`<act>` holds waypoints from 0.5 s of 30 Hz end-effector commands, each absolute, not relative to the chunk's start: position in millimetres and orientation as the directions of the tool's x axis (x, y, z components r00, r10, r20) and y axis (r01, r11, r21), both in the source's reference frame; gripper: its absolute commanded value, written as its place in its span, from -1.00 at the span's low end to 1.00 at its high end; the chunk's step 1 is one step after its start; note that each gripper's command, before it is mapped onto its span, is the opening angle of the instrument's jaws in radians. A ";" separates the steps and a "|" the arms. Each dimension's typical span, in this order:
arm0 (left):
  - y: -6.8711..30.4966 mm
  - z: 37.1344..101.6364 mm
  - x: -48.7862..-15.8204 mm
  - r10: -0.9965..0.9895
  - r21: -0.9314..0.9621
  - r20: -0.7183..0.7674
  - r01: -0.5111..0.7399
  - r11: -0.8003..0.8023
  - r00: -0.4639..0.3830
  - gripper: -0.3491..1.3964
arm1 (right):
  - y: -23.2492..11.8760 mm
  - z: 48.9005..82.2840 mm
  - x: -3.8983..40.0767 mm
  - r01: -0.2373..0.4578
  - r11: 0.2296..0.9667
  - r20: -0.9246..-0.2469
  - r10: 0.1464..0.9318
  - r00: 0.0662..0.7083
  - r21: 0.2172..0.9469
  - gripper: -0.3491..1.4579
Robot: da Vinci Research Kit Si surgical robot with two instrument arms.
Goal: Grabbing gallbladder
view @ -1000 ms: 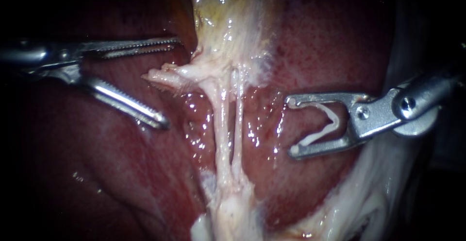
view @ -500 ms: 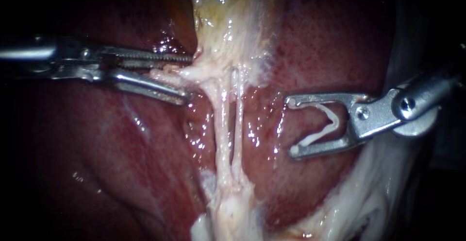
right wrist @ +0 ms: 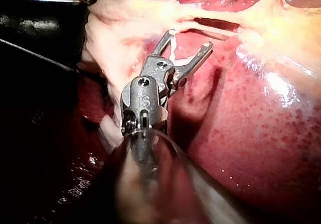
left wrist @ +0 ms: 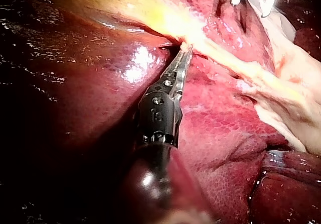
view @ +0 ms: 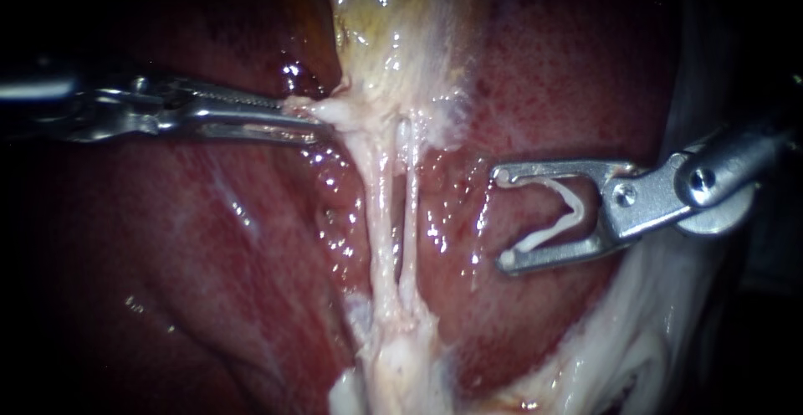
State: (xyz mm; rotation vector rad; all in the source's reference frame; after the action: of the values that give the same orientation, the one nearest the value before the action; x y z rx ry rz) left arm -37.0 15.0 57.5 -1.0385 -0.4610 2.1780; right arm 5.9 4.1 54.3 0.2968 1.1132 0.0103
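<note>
Now the left instrument (view: 311,122) is pinching the pale flap at the lower end of the gallbladder (view: 393,30), so the grab is seating. Next it is likely calling for a gentle pull away from the gallbladder. Beside the gallbladder, the right instrument (view: 503,216) is cradling a white clip (view: 575,206) between wide-set jaws, unmoved. A second ago the left jaws were gaping short of the flap.

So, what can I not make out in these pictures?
Endoscope view: shafts of the left instrument and right instrument fade into the dark.
Endoscope view: the left end effector covers how much gallbladder it holds.
Left wrist view: the edge cuts off most of the right instrument and clip.
Right wrist view: no left instrument.
</note>
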 end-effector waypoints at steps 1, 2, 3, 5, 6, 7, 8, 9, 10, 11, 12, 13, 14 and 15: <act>15.4 56.9 -36.8 0.708 -0.566 -0.542 -0.427 -0.705 -0.453 -1.00 | 4.1 54.3 5.8 0.140 0.960 -0.882 0.156 0.446 0.240 -0.07; 15.9 56.3 -36.5 0.715 -0.569 -0.536 -0.434 -0.698 -0.448 -1.00 | 4.1 54.3 5.8 0.140 0.960 -0.882 0.156 0.446 0.240 -0.07; 16.5 55.5 -36.0 0.720 -0.570 -0.533 -0.440 -0.694 -0.445 -1.00 | 4.1 54.3 5.8 0.140 0.960 -0.882 0.156 0.446 0.240 -0.07; 17.4 54.5 -35.4 0.725 -0.570 -0.526 -0.449 -0.688 -0.444 -1.00 | 4.1 54.3 5.7 0.141 0.960 -0.882 0.155 0.446 0.240 -0.07; 17.8 54.1 -35.0 0.729 -0.571 -0.525 -0.454 -0.684 -0.439 -1.00 | 4.1 54.3 5.7 0.140 0.960 -0.882 0.155 0.446 0.240 -0.07; 18.0 53.9 -34.7 0.732 -0.572 -0.524 -0.458 -0.681 -0.435 -1.00 | 4.1 54.3 5.7 0.140 0.960 -0.882 0.155 0.446 0.240 -0.07; 18.1 53.8 -34.6 0.734 -0.571 -0.523 -0.461 -0.679 -0.433 -1.00 | 4.1 54.3 5.7 0.140 0.960 -0.882 0.155 0.446 0.240 -0.07; 18.1 53.8 -34.4 0.736 -0.570 -0.521 -0.467 -0.676 -0.431 -1.00 | 4.1 54.3 5.7 0.140 0.960 -0.882 0.155 0.446 0.240 -0.07; 18.0 53.8 -34.4 0.738 -0.568 -0.520 -0.471 -0.675 -0.430 -1.00 | 4.1 54.3 5.7 0.140 0.960 -0.882 0.155 0.446 0.240 -0.07; 17.9 53.9 -34.4 0.739 -0.567 -0.520 -0.474 -0.674 -0.429 -1.00 | 4.1 54.3 5.7 0.140 0.960 -0.882 0.155 0.446 0.240 -0.07; 17.8 53.9 -34.4 0.740 -0.566 -0.519 -0.477 -0.673 -0.428 -1.00 | 4.1 54.3 5.7 0.140 0.960 -0.882 0.155 0.446 0.240 -0.07; 17.8 53.9 -34.4 0.741 -0.564 -0.518 -0.480 -0.672 -0.427 -1.00 | 4.1 54.3 5.7 0.140 0.960 -0.882 0.155 0.446 0.240 -0.07; 17.8 54.0 -34.5 0.741 -0.562 -0.519 -0.484 -0.671 -0.426 -1.00 | 4.1 54.3 5.7 0.140 0.960 -0.882 0.155 0.446 0.240 -0.07; 17.8 54.0 -34.5 0.742 -0.562 -0.518 -0.485 -0.670 -0.426 -1.00 | 4.1 54.3 5.7 0.140 0.960 -0.882 0.155 0.446 0.240 -0.07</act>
State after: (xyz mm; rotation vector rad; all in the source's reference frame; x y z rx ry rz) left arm -34.4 17.8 53.9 -0.9938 -0.4299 2.1229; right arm 5.7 4.1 54.3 0.2972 1.1134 0.0095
